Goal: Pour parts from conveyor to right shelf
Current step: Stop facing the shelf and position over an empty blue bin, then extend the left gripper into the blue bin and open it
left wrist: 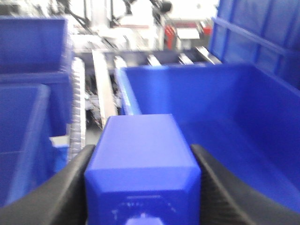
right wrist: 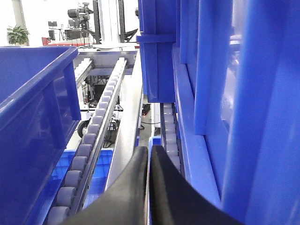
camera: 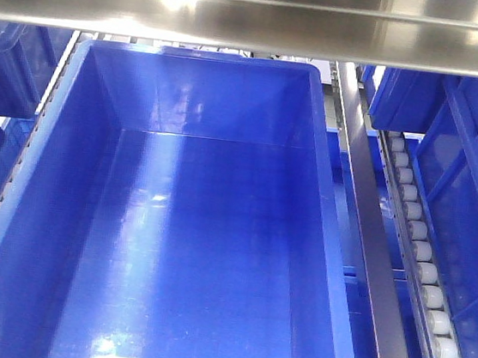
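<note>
Parts are represented by a single blue block [left wrist: 143, 164], clamped between the two dark fingers of the left pincer [left wrist: 143, 187] in the lower middle of the left wrist view. That view is blurred, so the stud is not clearly made out. The block is held in front of the near wall of a large blue bin [left wrist: 225, 108], which fills the right half of that frame, presumably so that it can be dropped inside. In the front view the same kind of bin [camera: 332, 267] is seen from above on the shelf, its floor bare; no block is seen in it. White rollers [camera: 423, 269] run down the right of the frame beside a steel rail [camera: 370, 237]. The right pincer [right wrist: 149, 187] is pressed together on nothing, at the lower middle of its view, between a roller track [right wrist: 91, 140] and stacked bins. The conveyor rollers are in view.
</note>
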### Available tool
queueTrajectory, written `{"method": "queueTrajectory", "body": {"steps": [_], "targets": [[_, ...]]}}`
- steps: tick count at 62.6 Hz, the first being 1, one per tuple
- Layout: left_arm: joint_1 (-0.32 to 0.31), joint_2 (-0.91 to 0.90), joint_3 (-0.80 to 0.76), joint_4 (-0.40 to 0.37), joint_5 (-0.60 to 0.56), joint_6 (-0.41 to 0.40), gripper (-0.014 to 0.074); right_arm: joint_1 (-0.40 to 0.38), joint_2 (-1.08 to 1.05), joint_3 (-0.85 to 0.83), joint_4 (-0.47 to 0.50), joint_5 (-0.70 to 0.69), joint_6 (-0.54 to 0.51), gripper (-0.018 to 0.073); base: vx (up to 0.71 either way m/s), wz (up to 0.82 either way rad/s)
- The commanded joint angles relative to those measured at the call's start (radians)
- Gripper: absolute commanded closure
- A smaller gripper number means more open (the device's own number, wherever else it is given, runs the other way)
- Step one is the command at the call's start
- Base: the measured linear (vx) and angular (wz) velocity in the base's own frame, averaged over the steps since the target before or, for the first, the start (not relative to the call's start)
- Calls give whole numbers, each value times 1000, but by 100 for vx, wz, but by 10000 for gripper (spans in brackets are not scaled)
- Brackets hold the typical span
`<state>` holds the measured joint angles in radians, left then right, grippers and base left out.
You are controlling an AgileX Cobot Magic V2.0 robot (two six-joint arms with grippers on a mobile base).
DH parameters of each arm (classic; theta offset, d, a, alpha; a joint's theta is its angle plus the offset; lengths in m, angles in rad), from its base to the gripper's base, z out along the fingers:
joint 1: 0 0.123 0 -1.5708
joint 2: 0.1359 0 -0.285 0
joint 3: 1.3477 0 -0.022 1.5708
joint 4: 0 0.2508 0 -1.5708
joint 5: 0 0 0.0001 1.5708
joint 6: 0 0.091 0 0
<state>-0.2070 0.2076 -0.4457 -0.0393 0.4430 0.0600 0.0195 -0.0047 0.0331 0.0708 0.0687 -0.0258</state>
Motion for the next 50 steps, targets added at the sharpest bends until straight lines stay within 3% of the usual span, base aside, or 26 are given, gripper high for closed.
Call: {"method": "queueTrajectory", "body": {"steps": [1,12,17,24,30,38,50], "targets": [[-8,104,-50,-167,-124,163,596,-3,15,15,-6,-75,-7,568,0,0],[-11,235,-50,-569,-190,572,595,-3,15,15,-6,-75,-7,568,0,0],[-47,289,-50,-766,-202,768,594,-3,15,15,-6,-75,-7,568,0,0],[-118,383,-50,-924,-203,987,594,-3,15,15,-6,-75,-7,568,0,0],[-168,464,-50,-964,-214,1041,594,-3,15,15,-6,-75,-7,568,0,0],[-229,571,-56,-962,-294,1047,594,-3,15,15,-6,-75,-7,568,0,0],[-250,767,-111,-960,-415,1046,593,-3,15,15,-6,-75,-7,568,0,0]]}}
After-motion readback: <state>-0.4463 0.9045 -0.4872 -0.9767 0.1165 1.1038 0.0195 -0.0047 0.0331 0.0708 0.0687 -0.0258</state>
